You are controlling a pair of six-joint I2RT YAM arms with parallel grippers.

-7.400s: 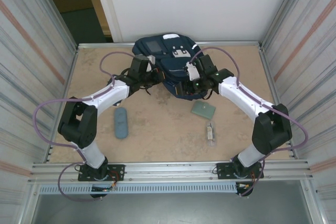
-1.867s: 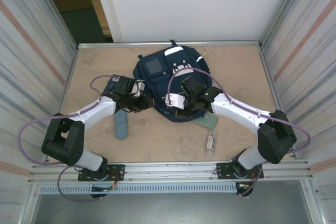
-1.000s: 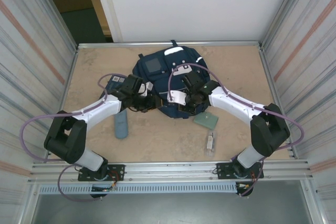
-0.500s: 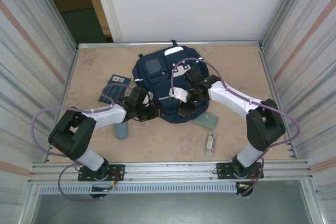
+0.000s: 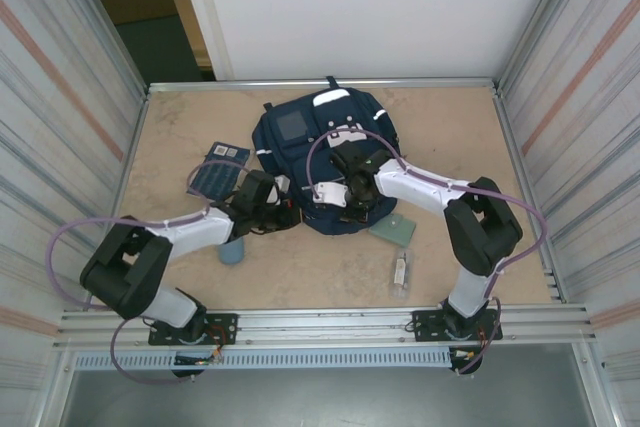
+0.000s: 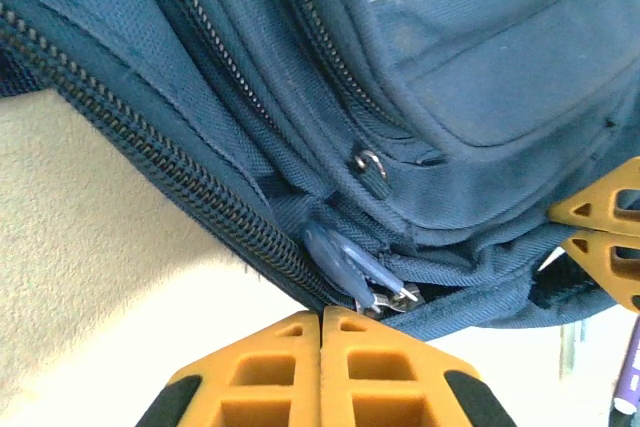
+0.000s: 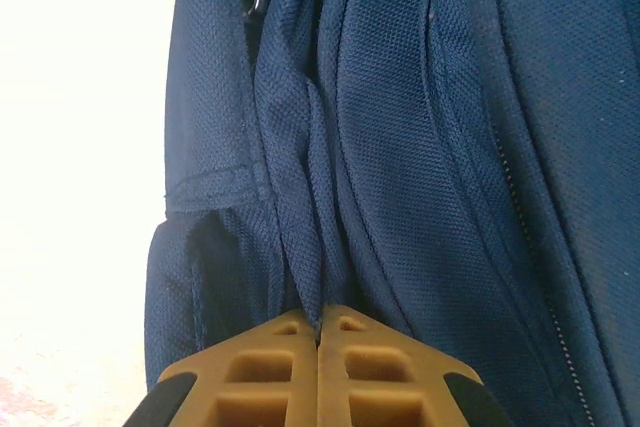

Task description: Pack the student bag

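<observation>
Two grippers meet at the near hem of the student bag [image 5: 322, 147], which lies flat at the far middle of the table [image 5: 300, 282] with its top close to the back rail. It is navy woven fabric, with a grey square panel [image 5: 291, 125] at its upper left and white patches [image 5: 333, 99] near the top. In the left wrist view several zipper tracks run side by side along its near edge. The left gripper [image 6: 320, 315] is pressed closed, its yellow fingers flat together. A blue zipper pull [image 6: 345, 259] lies right at the tips, and I cannot tell whether it is pinched. The right gripper [image 7: 320, 319] is clamped on a raised fold of the bag's fabric. A dark patterned pad [image 5: 216, 177] lies near the bag's left side, and a blue-grey oblong case [image 5: 232, 250] sits partly under the left arm. A green square card [image 5: 392, 228] lies just beside the bag's near right corner, with a small clear item [image 5: 401, 269] nearer the front. Bare tabletop lies open at the far left, along the right side and across the near strip. Corrugated metal walls [image 5: 60, 127] stand close on both sides, and a metal rim [image 5: 320, 84] edges the back.
</observation>
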